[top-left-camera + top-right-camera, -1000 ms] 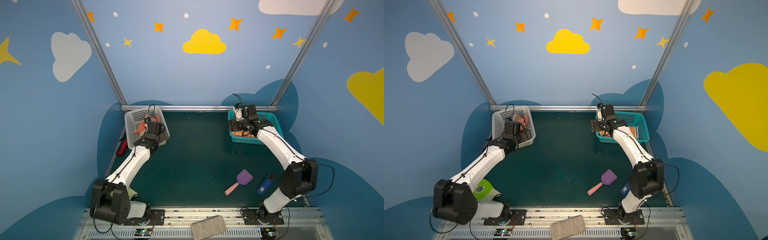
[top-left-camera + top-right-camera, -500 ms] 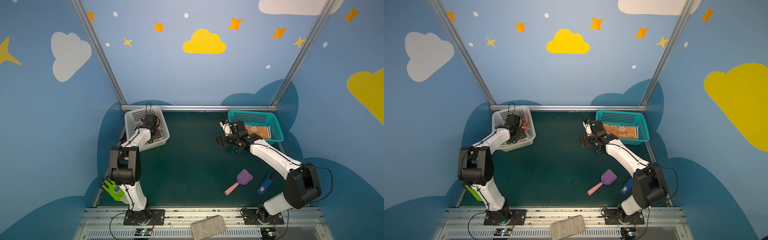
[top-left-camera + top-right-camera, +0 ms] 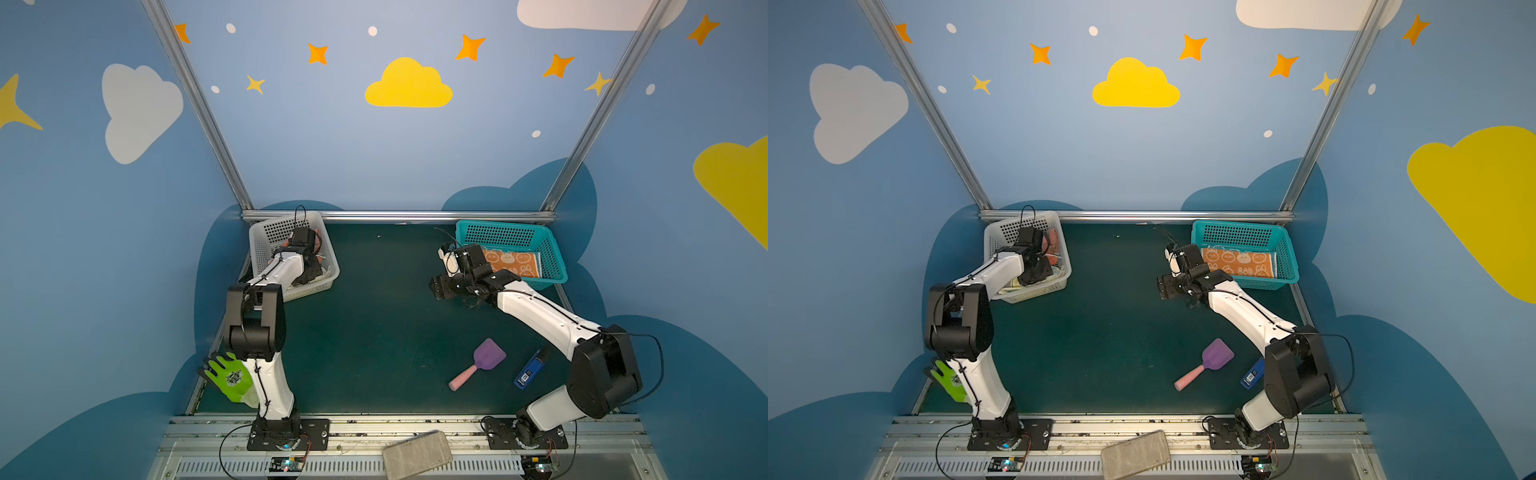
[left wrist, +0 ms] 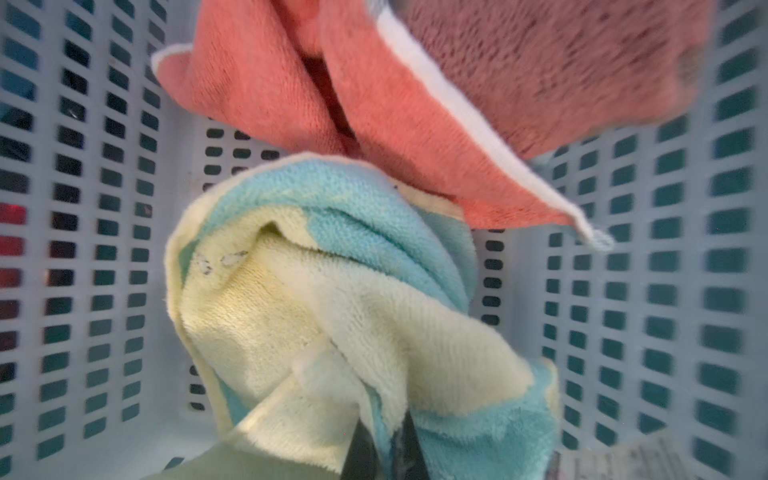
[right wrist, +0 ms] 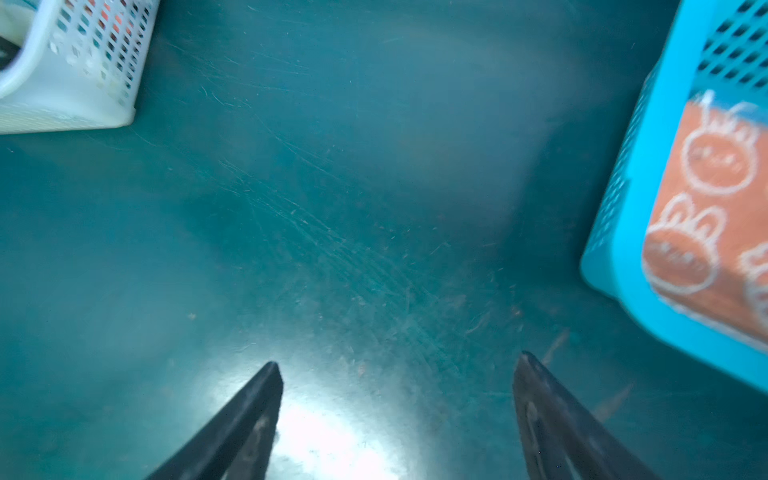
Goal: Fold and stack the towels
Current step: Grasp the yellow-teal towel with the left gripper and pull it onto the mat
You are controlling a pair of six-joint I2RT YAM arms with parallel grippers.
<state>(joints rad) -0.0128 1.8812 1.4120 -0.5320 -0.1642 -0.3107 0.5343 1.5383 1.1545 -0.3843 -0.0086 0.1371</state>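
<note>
Two black fingertips (image 4: 361, 446) of your left gripper (image 4: 384, 432) are pressed together on a fold of the yellow-and-blue towel (image 4: 332, 291), seen in the left wrist view deep inside the white basket (image 4: 104, 208). By the look of it, the step in hand is drawing that towel out for folding. Lift straight up until the cloth hangs free of the basket rim, and go slowly, because the pinch takes only a small bunch of terry. Watch the salmon towel (image 4: 374, 104), which overlaps the held one in this view, so that it does not ride up with it. The pinched cloth is crumpled, so plan to lay it on the green table (image 5: 332, 187) between the baskets, where a second grip can spread it. Your right gripper (image 5: 397, 359) hangs over that table with its jaws spread wide, holding and touching nothing. Near it in a top view stands the teal basket (image 3: 552, 266), where an orange rabbit towel (image 3: 511, 262) lies flat. A lime-green glove (image 3: 230, 376) by the left arm's base is no part of the job
</note>
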